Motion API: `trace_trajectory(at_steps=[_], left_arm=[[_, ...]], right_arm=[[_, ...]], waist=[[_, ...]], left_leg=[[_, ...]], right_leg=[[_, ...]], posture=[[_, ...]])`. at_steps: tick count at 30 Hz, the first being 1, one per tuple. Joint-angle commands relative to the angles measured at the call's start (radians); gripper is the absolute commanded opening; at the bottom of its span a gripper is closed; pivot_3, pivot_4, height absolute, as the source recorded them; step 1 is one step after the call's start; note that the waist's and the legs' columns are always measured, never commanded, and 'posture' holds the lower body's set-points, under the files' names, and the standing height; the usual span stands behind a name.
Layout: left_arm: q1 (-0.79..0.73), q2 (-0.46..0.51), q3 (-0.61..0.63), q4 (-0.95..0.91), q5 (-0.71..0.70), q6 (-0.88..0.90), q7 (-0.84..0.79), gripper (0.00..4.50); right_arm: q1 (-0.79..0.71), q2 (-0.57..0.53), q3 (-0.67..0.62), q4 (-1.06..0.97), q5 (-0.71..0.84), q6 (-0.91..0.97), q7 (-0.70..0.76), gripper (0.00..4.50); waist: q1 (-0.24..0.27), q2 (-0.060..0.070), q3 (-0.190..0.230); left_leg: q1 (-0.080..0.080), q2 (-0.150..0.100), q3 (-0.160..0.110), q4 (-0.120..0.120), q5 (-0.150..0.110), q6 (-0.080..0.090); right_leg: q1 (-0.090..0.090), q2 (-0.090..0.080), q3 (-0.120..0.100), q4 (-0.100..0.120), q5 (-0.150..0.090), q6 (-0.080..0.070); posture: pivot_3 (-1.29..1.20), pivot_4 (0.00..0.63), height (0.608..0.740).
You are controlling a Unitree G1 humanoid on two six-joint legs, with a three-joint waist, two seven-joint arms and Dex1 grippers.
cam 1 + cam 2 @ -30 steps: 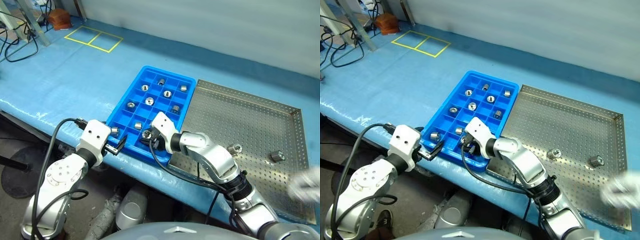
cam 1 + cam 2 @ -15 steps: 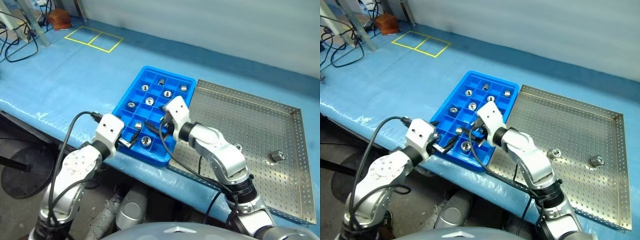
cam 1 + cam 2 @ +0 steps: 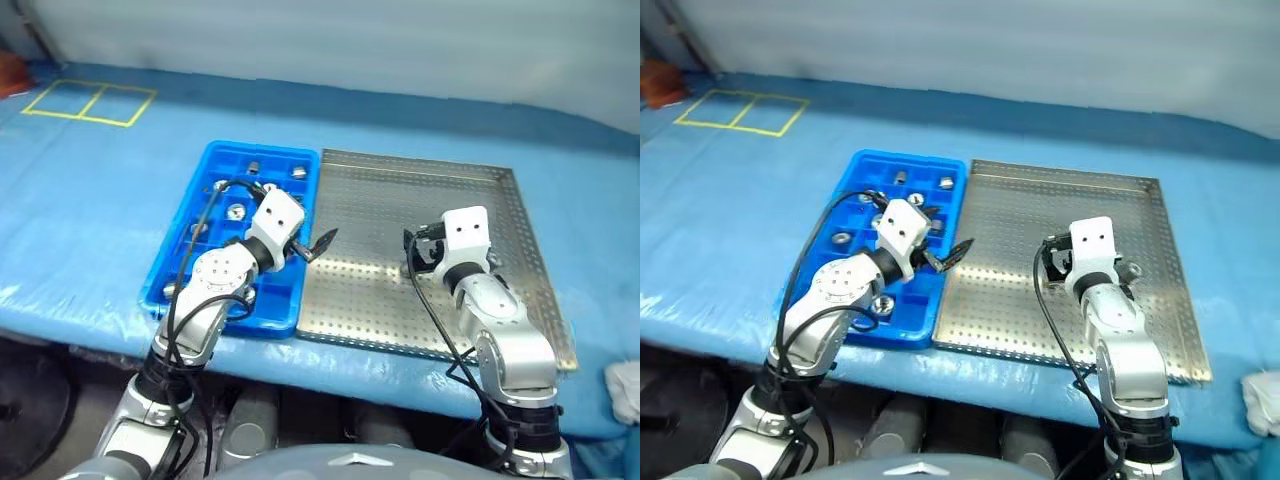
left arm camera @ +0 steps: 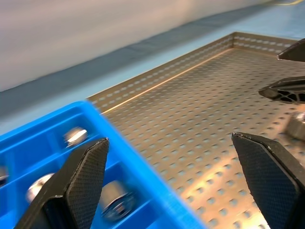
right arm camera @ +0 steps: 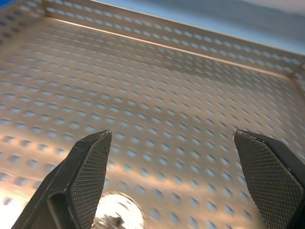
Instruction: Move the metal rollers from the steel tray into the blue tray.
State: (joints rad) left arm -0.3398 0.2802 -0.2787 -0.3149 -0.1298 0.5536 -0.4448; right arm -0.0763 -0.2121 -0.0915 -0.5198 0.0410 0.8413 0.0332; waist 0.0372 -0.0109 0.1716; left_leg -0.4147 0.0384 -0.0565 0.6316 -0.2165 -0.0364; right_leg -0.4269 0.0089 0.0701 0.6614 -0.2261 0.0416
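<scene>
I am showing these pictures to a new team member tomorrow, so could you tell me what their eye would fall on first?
The bright blue tray on the blue-covered table, with shiny metal rollers in its compartments. Right beside it on the robot's right lies the big perforated steel tray. Both open grippers hang over that tray: the left gripper near its border with the blue tray, the right gripper over a roller on the steel floor.

Ahead of the right gripper (image 5: 171, 186) the steel tray (image 5: 157, 95) lies bare as far as its low far rim, with one metal roller (image 5: 116, 217) just below its spread fingers. The left gripper (image 4: 176, 186) hangs over the blue tray's (image 4: 43, 138) inner wall, the right gripper's fingers (image 4: 286, 90) near ahead.
</scene>
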Motion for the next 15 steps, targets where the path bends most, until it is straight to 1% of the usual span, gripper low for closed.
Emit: trace_trajectory(at_steps=[1, 2, 5, 10, 15], left_arm=[[-0.013, -0.002, -0.014, -0.010, -0.001, -0.034, -0.029, 4.50], [-0.013, -0.002, -0.017, -0.009, -0.003, -0.035, -0.039, 4.50], [-0.014, 0.000, -0.026, -0.001, -0.012, -0.032, -0.071, 4.50], [-0.012, 0.010, -0.041, 0.002, -0.017, -0.027, -0.121, 4.50], [0.008, 0.034, -0.048, -0.016, -0.014, -0.019, -0.151, 4.50]], right_arm=[[0.010, 0.015, -0.036, -0.053, -0.010, 0.012, -0.029, 4.31], [0.015, 0.017, -0.040, -0.057, -0.006, 0.019, -0.027, 4.31], [0.024, 0.021, -0.038, -0.072, 0.022, 0.045, 0.001, 4.31], [0.023, 0.017, 0.015, -0.103, 0.076, 0.066, 0.073, 4.31], [0.002, 0.015, 0.065, -0.083, 0.101, 0.056, 0.112, 4.31]], waist=[[-0.041, 0.000, 0.000], [-0.058, 0.000, 0.000], [-0.084, 0.001, 0.000], [-0.100, 0.001, 0.000], [-0.100, 0.001, 0.000]], left_leg=[[0.001, 0.000, 0.000, 0.000, 0.000, 0.000], [0.001, 0.000, 0.000, 0.000, 0.000, 0.000], [0.003, 0.000, 0.000, 0.000, 0.001, 0.002], [0.004, 0.000, -0.001, 0.000, 0.003, 0.005], [0.004, -0.001, -0.001, 0.002, 0.003, 0.005]], right_leg=[[0.000, 0.000, 0.000, 0.001, -0.001, 0.001], [0.000, 0.000, 0.000, 0.002, -0.002, 0.002], [0.000, 0.001, 0.000, 0.005, -0.002, 0.003], [0.001, 0.001, 0.000, 0.008, -0.001, 0.002], [0.001, 0.001, 0.001, 0.008, 0.000, 0.003]], posture=[[-0.01, 0.150, 0.740], [-0.01, 0.150, 0.740], [-0.02, 0.150, 0.740], [-0.01, 0.150, 0.740], [0.00, 0.150, 0.740]])
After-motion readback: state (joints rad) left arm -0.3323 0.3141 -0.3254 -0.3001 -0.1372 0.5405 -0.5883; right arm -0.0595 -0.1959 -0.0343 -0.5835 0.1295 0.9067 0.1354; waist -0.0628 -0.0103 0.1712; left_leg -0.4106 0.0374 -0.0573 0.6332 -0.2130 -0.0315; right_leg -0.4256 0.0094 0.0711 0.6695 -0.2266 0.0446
